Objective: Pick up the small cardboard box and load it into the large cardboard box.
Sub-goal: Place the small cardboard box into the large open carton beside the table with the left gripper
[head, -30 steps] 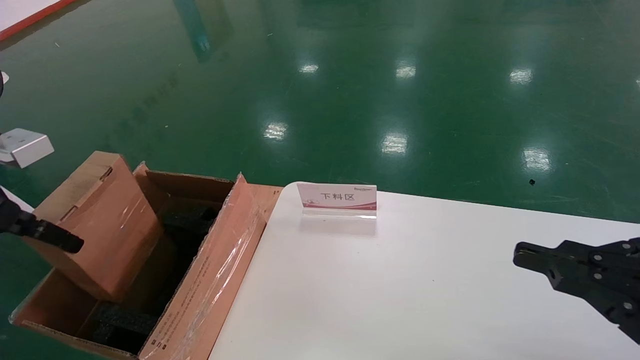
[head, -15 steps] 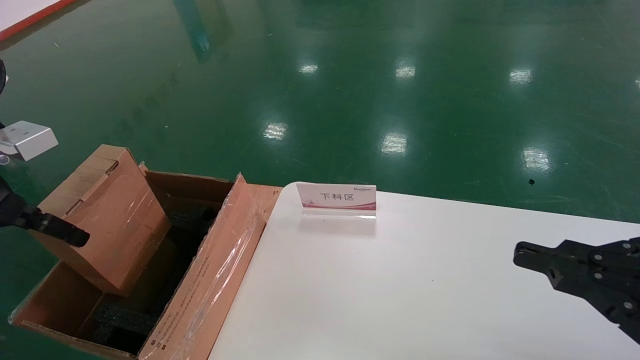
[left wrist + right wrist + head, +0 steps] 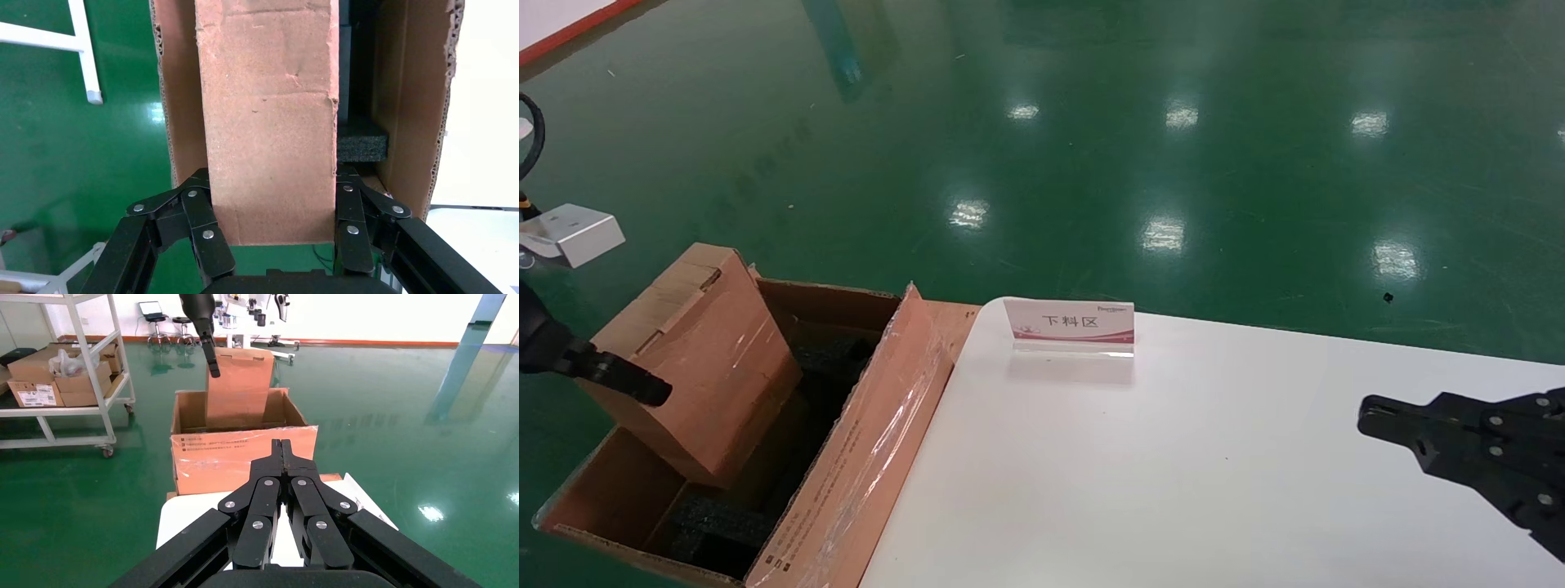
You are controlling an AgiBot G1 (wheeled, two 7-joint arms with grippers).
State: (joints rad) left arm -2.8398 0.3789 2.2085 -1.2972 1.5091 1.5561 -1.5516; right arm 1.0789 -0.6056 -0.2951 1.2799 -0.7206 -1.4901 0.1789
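Observation:
The small cardboard box (image 3: 707, 359) is a flat reddish-brown slab, held tilted, with its lower end inside the open large cardboard box (image 3: 870, 457). My left gripper (image 3: 641, 388) is shut on the small box's upper end. In the left wrist view the fingers (image 3: 346, 202) press both sides of the slab (image 3: 269, 122), with the carton wall (image 3: 416, 110) and black foam (image 3: 362, 141) beyond. My right gripper (image 3: 1369, 411) is shut and empty above the table's right side. The right wrist view shows its closed tips (image 3: 281, 444) facing the carton (image 3: 245, 456) and the slab (image 3: 240, 386).
A white table (image 3: 1173, 474) stands right of the carton, with a small sign card (image 3: 1071, 322) near its far edge. A white block (image 3: 572, 233) shows at far left. A white shelf cart (image 3: 61, 367) with boxes stands beyond the carton. Green floor surrounds everything.
My left gripper has barely moved, and the small box is still tilted about the same way over the carton. The right arm has not moved.

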